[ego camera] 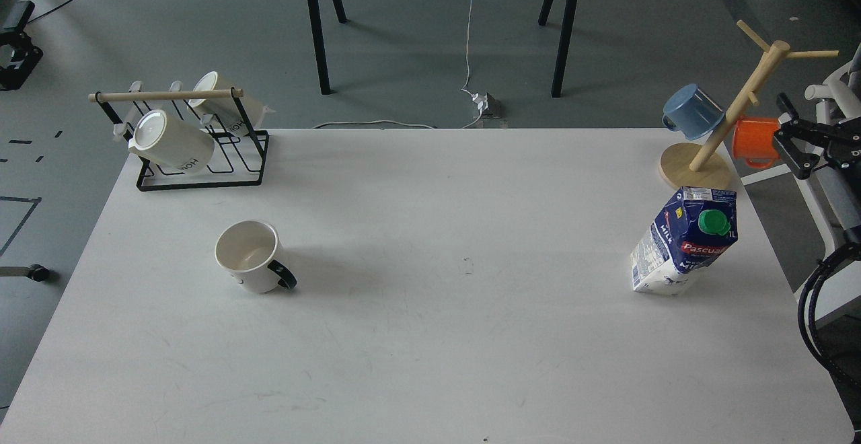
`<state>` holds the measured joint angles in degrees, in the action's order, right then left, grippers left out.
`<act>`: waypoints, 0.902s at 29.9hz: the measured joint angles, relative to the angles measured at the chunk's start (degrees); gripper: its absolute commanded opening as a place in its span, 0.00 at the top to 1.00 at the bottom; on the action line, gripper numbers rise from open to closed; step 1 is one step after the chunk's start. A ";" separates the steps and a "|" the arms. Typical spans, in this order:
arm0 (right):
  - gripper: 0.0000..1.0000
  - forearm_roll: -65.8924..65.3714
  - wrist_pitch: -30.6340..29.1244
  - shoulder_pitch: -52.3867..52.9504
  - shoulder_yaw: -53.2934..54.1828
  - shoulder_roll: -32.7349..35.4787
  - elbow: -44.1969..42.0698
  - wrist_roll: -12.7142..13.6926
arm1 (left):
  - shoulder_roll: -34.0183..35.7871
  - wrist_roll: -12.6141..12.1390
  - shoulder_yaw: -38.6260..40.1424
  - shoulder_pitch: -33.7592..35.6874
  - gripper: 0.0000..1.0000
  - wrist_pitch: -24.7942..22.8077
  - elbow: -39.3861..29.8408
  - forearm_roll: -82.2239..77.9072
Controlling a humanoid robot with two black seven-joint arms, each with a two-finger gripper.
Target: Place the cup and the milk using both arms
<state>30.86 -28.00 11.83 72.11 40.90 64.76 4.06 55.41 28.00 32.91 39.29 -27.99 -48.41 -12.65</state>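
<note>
The cup (247,256) is a white mug with a cream inside and a black handle. It stands upright on the left half of the white table (430,336), its handle pointing to the near right. The milk (686,242), a dark blue and white carton with a green cap, stands upright near the right edge. My right gripper (784,123) hovers off the table's right side, beyond and to the right of the milk, close to an orange mug. Its two black fingers are spread with nothing between them. My left arm is at the far left edge of view.
A black wire rack (202,161) with a wooden bar holds two white cups at the back left. At the back right a wooden mug tree (699,165) carries a blue mug (693,111) and an orange mug (755,141). Black table legs stand on the floor behind.
</note>
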 measured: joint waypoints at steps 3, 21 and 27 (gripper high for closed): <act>0.02 -0.01 0.00 0.70 -0.33 -0.16 -0.21 0.00 | 0.70 0.00 0.01 -0.08 0.00 0.00 0.08 5.34; 0.02 0.25 0.00 1.37 -0.41 0.82 1.05 -0.28 | -3.59 0.01 0.58 -0.12 0.00 -0.02 12.55 7.38; 0.02 0.18 0.00 1.35 -0.64 1.88 1.10 -0.27 | -3.51 0.01 0.71 1.81 0.00 -0.01 12.41 -3.14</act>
<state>31.04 -28.00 13.19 71.47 42.77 65.86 3.79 51.89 28.01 33.62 41.10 -28.00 -36.01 -15.79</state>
